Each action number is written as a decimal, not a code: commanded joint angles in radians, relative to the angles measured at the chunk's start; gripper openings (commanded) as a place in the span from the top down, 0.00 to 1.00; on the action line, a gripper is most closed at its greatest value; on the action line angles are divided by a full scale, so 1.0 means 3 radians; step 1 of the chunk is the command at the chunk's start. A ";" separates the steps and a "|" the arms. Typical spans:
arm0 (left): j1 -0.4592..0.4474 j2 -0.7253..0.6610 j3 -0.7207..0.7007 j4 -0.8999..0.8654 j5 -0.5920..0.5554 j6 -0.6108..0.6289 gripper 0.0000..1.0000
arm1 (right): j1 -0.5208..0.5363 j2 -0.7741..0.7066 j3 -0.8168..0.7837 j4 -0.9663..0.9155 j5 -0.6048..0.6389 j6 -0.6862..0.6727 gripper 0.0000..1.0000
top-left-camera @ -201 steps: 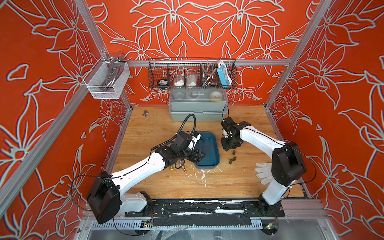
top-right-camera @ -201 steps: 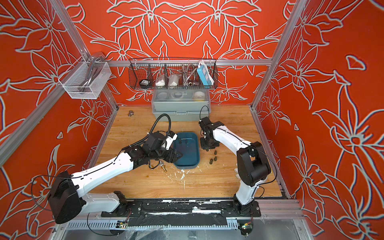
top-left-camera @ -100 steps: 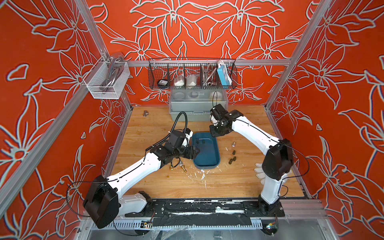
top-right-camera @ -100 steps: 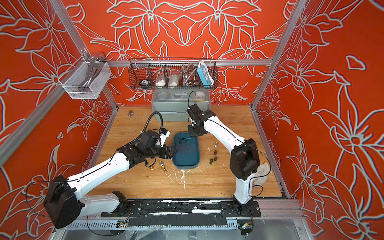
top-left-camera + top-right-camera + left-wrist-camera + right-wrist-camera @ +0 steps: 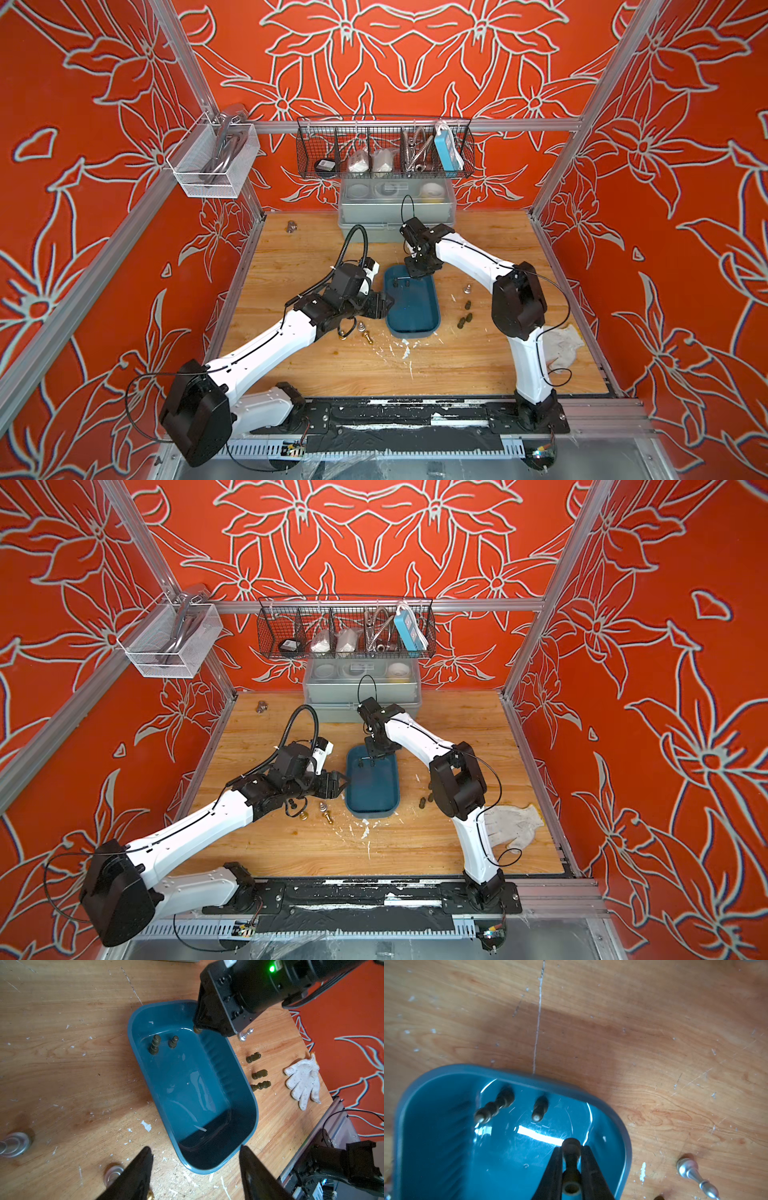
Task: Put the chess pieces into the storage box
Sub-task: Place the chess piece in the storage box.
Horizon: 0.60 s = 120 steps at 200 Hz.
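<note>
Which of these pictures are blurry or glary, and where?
Right wrist view: a white glare streak on the storage box floor, and the two chess pieces standing there look smeared. Left wrist view: sharper, softer sheen. Both top views: crisp, evenly lit.

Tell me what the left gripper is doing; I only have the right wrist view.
Observer: The left gripper is open and empty, beside the box.
Operator: What's left past the silver piece?
Observer: Three dark pieces on the table, along the box's side, apart from it.
Operator: Anything by the left arm?
Observer: Yes, silver and gold pieces on the table next to that gripper.
</note>
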 commanded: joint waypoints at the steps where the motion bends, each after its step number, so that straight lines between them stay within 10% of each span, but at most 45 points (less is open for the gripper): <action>1: 0.0025 -0.0078 -0.0049 0.0028 -0.0019 -0.0018 0.34 | -0.0003 0.0148 0.0119 0.0021 0.0098 -0.0021 0.83; 120: 0.0031 -0.0115 -0.0126 0.0059 -0.0014 -0.0018 0.34 | 0.0065 0.0334 0.0059 0.0063 0.0282 -0.0003 0.84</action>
